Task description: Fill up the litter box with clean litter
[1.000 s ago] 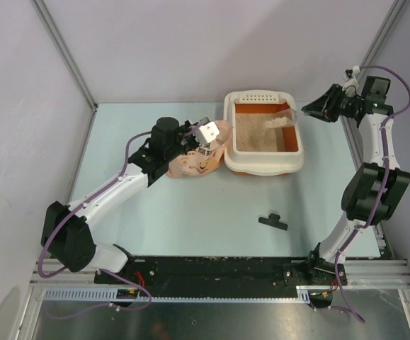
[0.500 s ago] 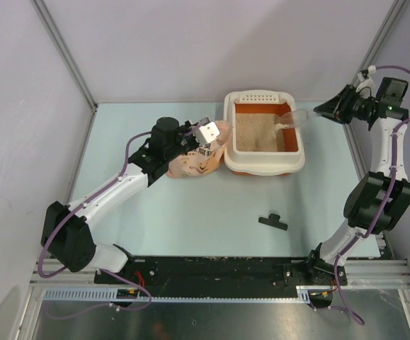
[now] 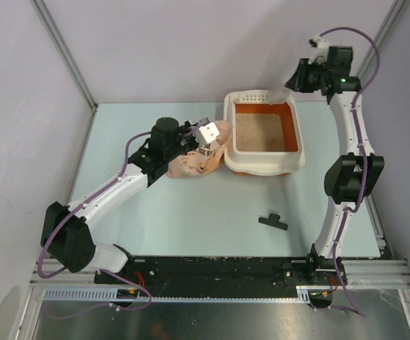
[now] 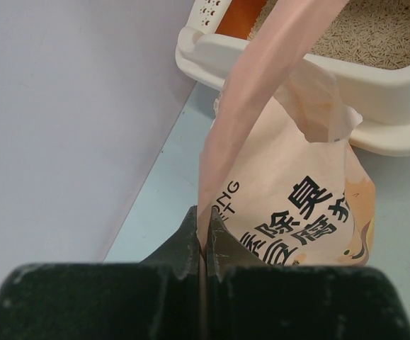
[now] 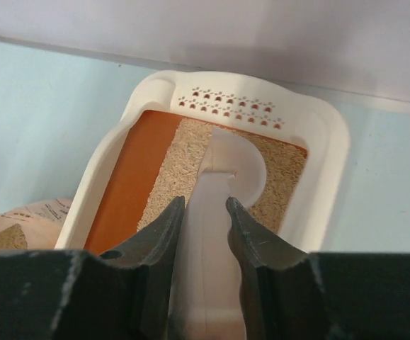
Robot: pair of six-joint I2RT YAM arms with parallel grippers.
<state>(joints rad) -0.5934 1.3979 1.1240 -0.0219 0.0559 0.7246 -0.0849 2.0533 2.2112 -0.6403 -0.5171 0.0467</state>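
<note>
1. Fingers (image 4: 188,237) of the left gripper (image 4: 203,228) are clenched on the bag (image 4: 297,205), so it is propped upright beside the litter box (image 3: 261,165).
2. A scoop (image 5: 215,234) is clasped by the right gripper (image 5: 203,207) above the box, where clean litter (image 5: 183,170) lies.

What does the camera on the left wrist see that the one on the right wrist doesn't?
Only the left wrist: the left gripper pinched shut on a flap of the pink bag, whose dark printed characters are readable. Only the right wrist: the right gripper holding a pale scoop. Both: the litter box with tan litter inside, and part of the bag.
</note>
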